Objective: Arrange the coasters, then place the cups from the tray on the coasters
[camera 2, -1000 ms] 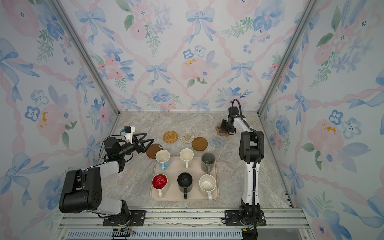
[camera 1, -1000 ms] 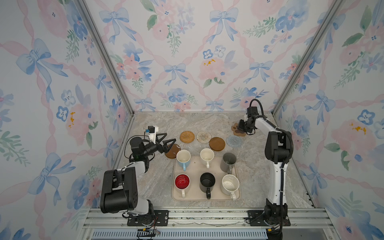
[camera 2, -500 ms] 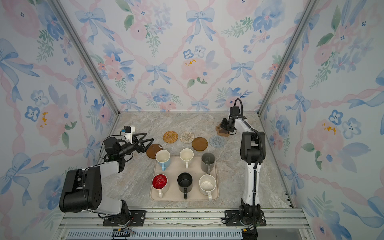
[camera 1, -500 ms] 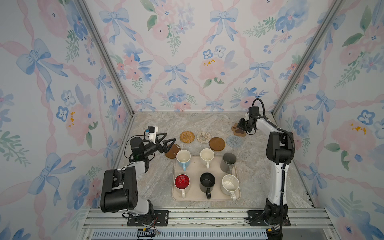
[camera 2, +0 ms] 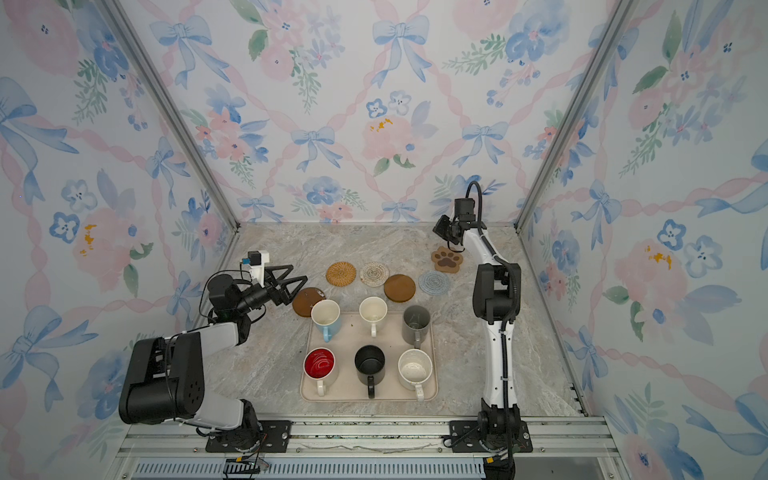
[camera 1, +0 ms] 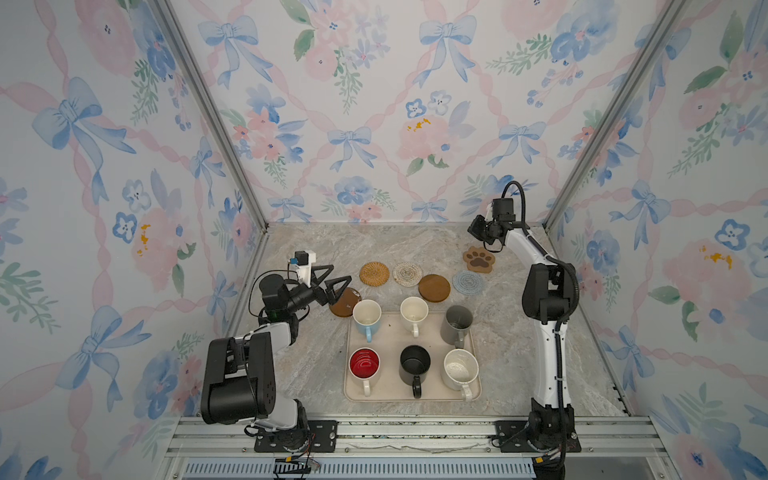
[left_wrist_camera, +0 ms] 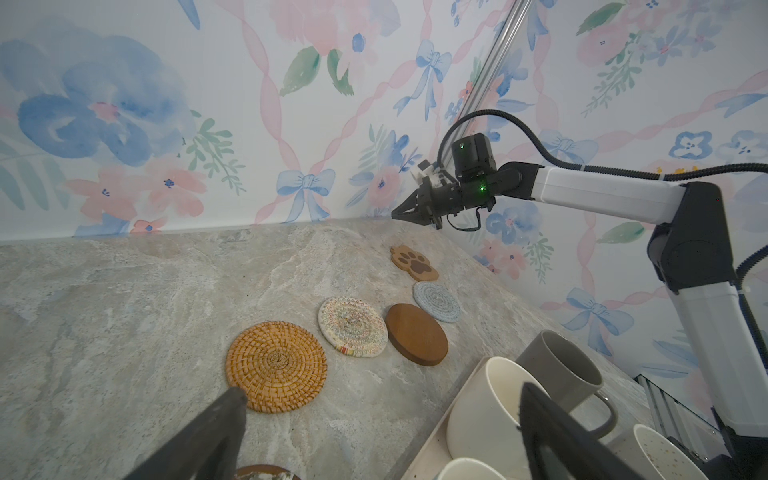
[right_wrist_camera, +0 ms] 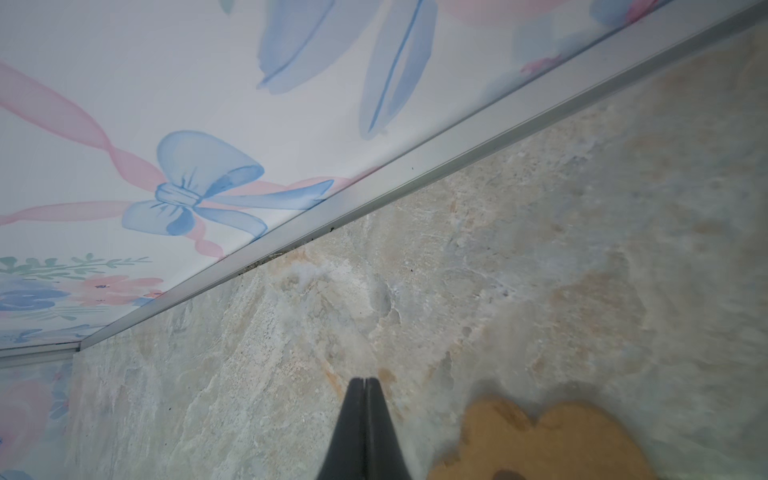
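Six coasters lie behind the beige tray (camera 1: 392, 332): a brown disc (camera 1: 344, 302), tan rattan (camera 1: 374, 273), cream woven (camera 1: 407, 274), a second brown disc (camera 1: 434, 287), blue-grey (camera 1: 468, 283) and the paw (camera 1: 479, 259). On the tray stand the cups: light blue (camera 1: 367, 318), cream (camera 1: 414, 311), grey (camera 1: 457, 322), red-inside (camera 1: 364, 363), black (camera 1: 414, 361), speckled (camera 1: 460, 368). My left gripper (camera 1: 341, 272) (left_wrist_camera: 382, 390) hangs open and empty well above the table by the left brown disc. My right gripper (camera 1: 471, 227) (right_wrist_camera: 365, 380) is shut and empty, raised behind the paw coaster (right_wrist_camera: 552, 444).
The marble table (camera 1: 316, 365) is boxed in by floral walls at the back and sides, with metal corner posts (camera 1: 582, 166). An aluminium rail (camera 1: 415, 432) carrying both arm bases runs along the front edge. The right arm's upright link (camera 1: 548, 357) stands right of the tray.
My right gripper has lifted off the paw coaster and drawn back toward the rear wall, still shut. The left arm and all cups and coasters have stayed put.
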### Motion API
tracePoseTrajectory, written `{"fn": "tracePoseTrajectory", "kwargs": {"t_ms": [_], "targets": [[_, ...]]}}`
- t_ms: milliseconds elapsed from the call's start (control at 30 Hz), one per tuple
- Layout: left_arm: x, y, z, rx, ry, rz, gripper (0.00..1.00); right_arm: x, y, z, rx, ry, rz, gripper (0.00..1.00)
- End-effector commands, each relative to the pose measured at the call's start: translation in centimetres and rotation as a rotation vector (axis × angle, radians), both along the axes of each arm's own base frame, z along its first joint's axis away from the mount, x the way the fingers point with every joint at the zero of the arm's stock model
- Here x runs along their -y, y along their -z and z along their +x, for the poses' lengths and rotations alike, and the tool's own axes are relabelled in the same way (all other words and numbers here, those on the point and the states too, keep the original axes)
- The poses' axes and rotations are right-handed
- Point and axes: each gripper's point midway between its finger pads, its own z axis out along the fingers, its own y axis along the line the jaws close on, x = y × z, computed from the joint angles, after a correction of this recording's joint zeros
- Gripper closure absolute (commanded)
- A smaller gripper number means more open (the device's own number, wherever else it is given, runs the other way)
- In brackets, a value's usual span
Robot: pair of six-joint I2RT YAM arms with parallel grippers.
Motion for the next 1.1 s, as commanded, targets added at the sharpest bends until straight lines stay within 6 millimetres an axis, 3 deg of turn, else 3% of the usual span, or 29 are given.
{"fn": "tracePoseTrajectory", "kwargs": {"t_ms": [0, 467, 1067], "targets": [[-0.3, 0.0, -0.1, 0.003, -0.015, -0.011, 0.02, -0.8, 0.7, 0.4, -0.018, 0.002, 0.022, 1.00], [-0.5, 0.1, 0.2, 0.001, -0.028, -0.018, 0.02, 0.0, 4.6, -1.3, -0.147, 0.027, -0.031, 1.00], [-0.5, 0.2, 0.4, 0.001, -0.028, -0.029, 0.02, 0.9, 6.8, -3.2, -0.257, 0.022, -0.076, 1.00]]}}
